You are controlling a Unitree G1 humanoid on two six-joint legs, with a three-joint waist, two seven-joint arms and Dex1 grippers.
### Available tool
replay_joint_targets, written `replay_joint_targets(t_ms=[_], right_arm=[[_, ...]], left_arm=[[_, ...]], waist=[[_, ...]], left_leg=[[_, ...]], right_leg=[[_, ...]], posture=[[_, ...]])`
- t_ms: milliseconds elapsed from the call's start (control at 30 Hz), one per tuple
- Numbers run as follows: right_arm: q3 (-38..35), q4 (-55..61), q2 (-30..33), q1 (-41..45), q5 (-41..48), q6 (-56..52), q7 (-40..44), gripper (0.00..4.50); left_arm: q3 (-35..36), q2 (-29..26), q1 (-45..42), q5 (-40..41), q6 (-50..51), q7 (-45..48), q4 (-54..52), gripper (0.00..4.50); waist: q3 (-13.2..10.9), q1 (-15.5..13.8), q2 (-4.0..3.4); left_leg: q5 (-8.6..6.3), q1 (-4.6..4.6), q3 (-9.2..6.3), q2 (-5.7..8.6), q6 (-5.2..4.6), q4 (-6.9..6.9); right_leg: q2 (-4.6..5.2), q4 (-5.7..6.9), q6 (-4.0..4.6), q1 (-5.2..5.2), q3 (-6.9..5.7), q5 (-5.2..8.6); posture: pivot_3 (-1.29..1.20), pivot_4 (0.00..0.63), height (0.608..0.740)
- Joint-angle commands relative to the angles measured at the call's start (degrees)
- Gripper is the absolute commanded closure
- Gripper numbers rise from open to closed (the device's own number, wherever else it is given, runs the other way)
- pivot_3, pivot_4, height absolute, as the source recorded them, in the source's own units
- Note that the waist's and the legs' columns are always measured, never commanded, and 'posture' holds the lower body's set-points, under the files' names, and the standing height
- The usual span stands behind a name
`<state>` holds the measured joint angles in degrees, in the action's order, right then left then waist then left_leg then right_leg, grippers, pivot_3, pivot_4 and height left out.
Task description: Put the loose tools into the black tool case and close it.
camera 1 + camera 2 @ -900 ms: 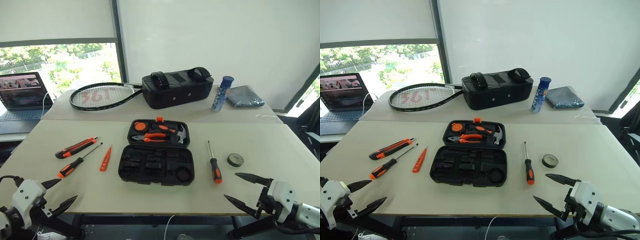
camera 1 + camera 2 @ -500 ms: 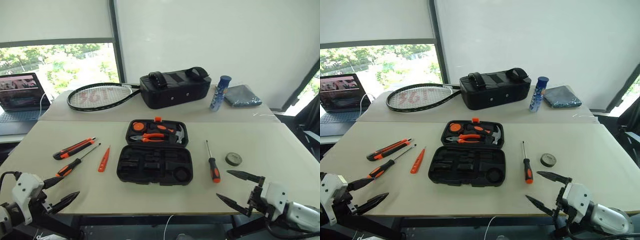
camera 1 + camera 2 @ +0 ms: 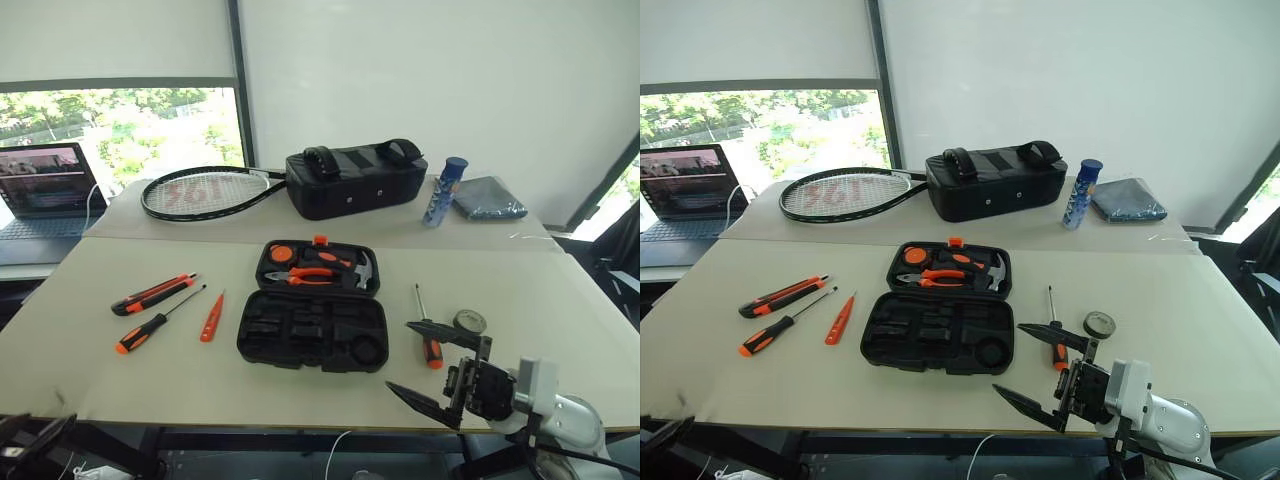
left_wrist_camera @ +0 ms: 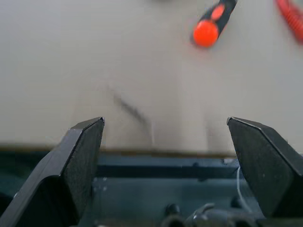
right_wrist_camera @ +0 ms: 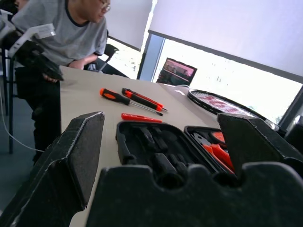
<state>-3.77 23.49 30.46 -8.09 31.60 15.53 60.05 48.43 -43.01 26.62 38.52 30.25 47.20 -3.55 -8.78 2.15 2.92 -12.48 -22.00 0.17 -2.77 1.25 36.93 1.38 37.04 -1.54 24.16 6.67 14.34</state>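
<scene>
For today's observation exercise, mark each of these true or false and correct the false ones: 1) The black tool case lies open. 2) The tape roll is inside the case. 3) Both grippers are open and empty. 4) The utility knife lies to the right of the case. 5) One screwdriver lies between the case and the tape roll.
1) True: the black tool case lies open on the table.
2) False: the tape roll lies on the table, right of the case.
3) True: the right gripper and the left gripper are open and empty.
4) False: the utility knife lies to the left of it.
5) True: a screwdriver lies there.
</scene>
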Motion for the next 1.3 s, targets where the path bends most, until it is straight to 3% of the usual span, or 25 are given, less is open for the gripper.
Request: replay_joint_targets(t_ms=[33,200,433,567,767,1033,1133,1300], right_arm=[[0.4,0.8,0.4,1.6,-0.5,0.0,0.0,0.07],[1.1,0.7,0.4,2.5,-1.7,-0.6,-1.1,0.07],[0.1,2.2,1.0,2.8,-2.1,-2.5,-3.3,0.07],[-0.8,2.8,1.6,1.9,-1.8,-3.1,-4.1,0.0],[-2.5,2.8,2.4,-0.1,-1.6,-2.7,-4.3,0.0],[-8.5,3.6,4.1,-5.2,-0.7,-2.3,-4.1,0.0],[-11.2,3.3,4.8,-8.3,-0.3,-2.1,-3.6,0.0],[-12.3,3.1,4.4,-10.6,-1.0,-1.8,-3.8,0.0]], left_arm=[[-4.4,-8.8,-8.9,-0.2,3.8,0.6,-0.4,0.03],[-17.7,-18.7,-20.3,-6.9,7.4,2.2,7.7,0.03],[-33.7,-22.3,-35.5,-12.7,12.6,6.3,16.8,0.03],[-38.0,-21.3,-40.8,-15.0,12.4,7.5,20.0,1.21],[-39.2,-21.7,-41.6,-16.1,11.5,10.9,21.3,3.57],[-31.2,-19.6,-47.0,-9.7,-4.0,23.0,18.8,3.64],[-38.5,-16.6,-55.7,-11.2,-7.8,28.0,15.3,3.64],[-56.1,-8.1,-71.5,-27.0,-21.5,32.1,20.7,3.64]], waist=[[0.1,-0.2,0.2],[0.0,0.7,0.16],[0.0,1.4,0.05],[0.0,1.4,0.06],[0.0,1.3,0.06],[0.0,0.2,0.09],[-0.1,-1.2,0.08],[0.0,-2.0,0.02]], left_leg=[[0.0,0.0,-0.03,-0.02,0.01,0.0],[-0.06,-0.15,0.19,-0.04,0.1,-0.04],[-0.15,-0.34,0.0,-0.07,0.14,-0.21],[-0.15,-0.34,0.0,-0.04,0.15,-0.18],[-0.15,-0.33,0.0,-0.05,0.15,-0.16],[-0.15,-0.36,0.01,-0.04,0.15,-0.11],[-0.15,-0.38,0.0,-0.01,0.15,0.03],[-0.14,-0.36,0.1,0.1,0.15,0.29]], right_leg=[[-0.01,0.0,0.02,-0.01,-0.07,0.01],[0.01,0.04,-0.21,-0.03,0.06,-0.12],[-0.15,0.16,-0.14,0.14,-0.05,-0.09],[-0.14,0.15,-0.15,0.1,-0.04,-0.09],[-0.14,0.16,-0.31,0.08,-0.02,0.0],[-0.12,0.15,-0.29,0.08,-0.03,-0.01],[-0.09,0.15,-0.38,-0.01,-0.07,-0.02],[-0.09,0.11,-0.62,-0.17,0.17,-0.15]], posture=[[0.0,0.15,0.74],[0.0,0.15,0.74],[0.0,0.15,0.74],[0.0,0.15,0.74],[0.0,0.15,0.74],[0.0,0.15,0.74],[0.0,0.15,0.74],[0.0,0.15,0.74]])
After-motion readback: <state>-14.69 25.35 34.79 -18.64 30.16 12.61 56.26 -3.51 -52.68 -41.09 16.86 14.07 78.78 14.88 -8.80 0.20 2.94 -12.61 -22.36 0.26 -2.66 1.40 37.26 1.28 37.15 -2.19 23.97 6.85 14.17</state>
